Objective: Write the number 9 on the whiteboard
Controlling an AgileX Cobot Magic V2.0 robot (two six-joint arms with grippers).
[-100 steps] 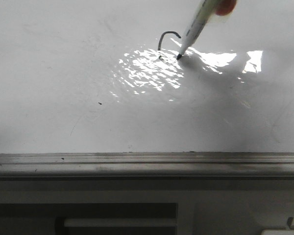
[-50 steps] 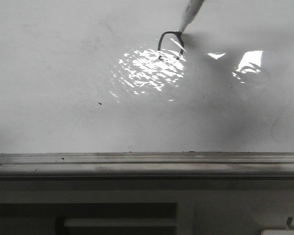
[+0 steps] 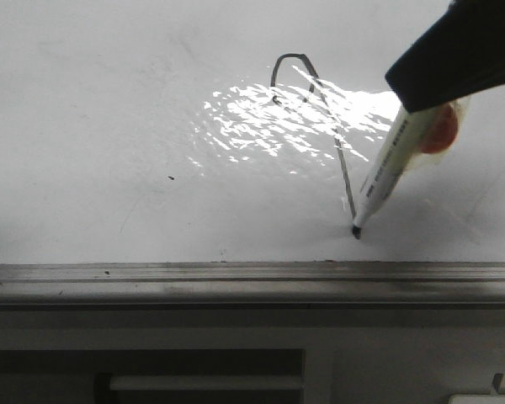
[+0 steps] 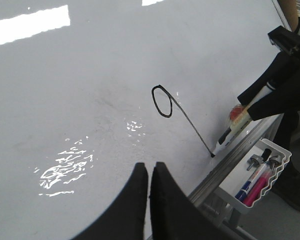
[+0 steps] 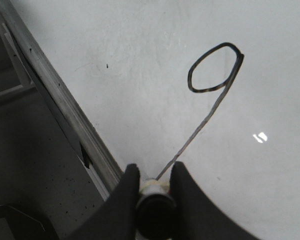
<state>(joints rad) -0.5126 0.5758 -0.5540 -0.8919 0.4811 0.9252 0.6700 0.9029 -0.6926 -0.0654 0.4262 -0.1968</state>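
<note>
The number 9 (image 3: 320,109) is drawn on the whiteboard (image 3: 109,126): a small loop on top and a long slanted tail down toward the grey rail (image 3: 236,273). It also shows in the left wrist view (image 4: 177,110) and the right wrist view (image 5: 215,85). My right gripper (image 5: 152,175) is shut on a white marker (image 3: 387,177), whose dark tip (image 3: 356,232) touches the board at the tail's lower end. My left gripper (image 4: 149,170) is shut and empty, hovering over the board left of the 9.
A tiny dark speck (image 3: 171,178) lies on the board. Bright glare (image 3: 261,118) covers part of the 9. A white tray (image 4: 260,175) with spare markers hangs below the rail.
The marker has moved from the top of the loop down and to the right, drawing the long straight tail to near the rail. The right gripper has come into the front view.
</note>
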